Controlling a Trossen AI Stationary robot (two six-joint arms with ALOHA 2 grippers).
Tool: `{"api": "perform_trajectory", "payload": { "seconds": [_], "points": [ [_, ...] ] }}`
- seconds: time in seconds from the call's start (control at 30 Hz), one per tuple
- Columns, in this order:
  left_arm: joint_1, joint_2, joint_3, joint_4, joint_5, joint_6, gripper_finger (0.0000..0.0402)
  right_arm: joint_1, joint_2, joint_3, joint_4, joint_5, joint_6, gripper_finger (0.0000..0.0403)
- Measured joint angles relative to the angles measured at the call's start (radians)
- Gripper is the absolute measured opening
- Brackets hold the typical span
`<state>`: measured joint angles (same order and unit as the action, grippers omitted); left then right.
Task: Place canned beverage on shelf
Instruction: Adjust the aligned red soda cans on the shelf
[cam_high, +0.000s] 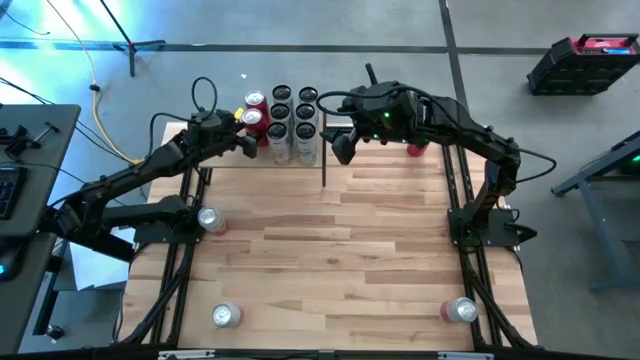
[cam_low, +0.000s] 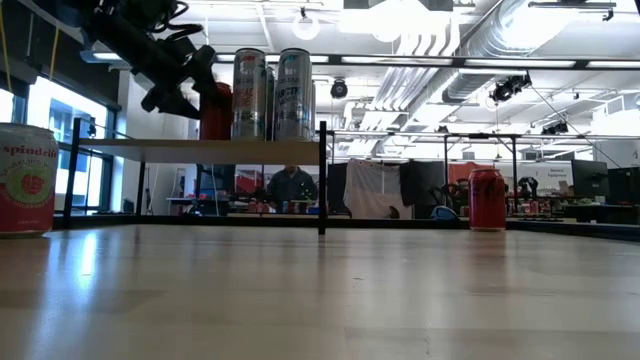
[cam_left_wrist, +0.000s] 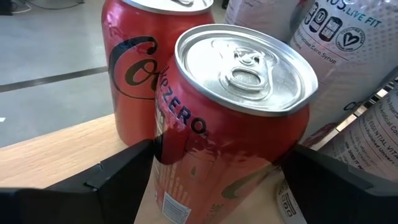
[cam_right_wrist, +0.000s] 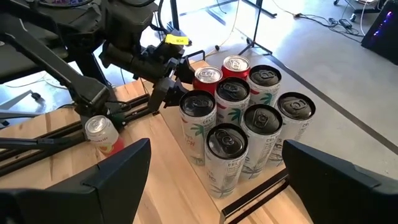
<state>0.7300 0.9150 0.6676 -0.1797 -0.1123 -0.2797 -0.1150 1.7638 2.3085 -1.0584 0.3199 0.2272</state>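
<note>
The shelf stands at the table's far edge and holds several tall white cans and two red cans. The nearer red cola can stands upright on its base on the shelf board, next to the other red can. My left gripper is closed at the shelf's left end, one finger on each side of the nearer red can. My right gripper is open and empty beside the shelf's right post. My left gripper has its fingers close on either side of the red can's wall, coming slanting down from the table's left. I cannot tell whether they touch it. The can stands upright on the shelf board.
A pink can stands at the table's left, two more cans stand near the front corners, and a red can stands at the far right. Black frame rails run along both table sides.
</note>
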Motion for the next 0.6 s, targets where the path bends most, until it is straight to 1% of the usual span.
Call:
{"api": "perform_trajectory", "payload": {
  "seconds": [0.6],
  "points": [
    [0.000, -0.053, 0.000, -0.010, -0.005, 0.004, 0.0333, 0.000, 0.000, 0.000, -0.002, -0.013, -0.023, 0.0349]
  ]
}}
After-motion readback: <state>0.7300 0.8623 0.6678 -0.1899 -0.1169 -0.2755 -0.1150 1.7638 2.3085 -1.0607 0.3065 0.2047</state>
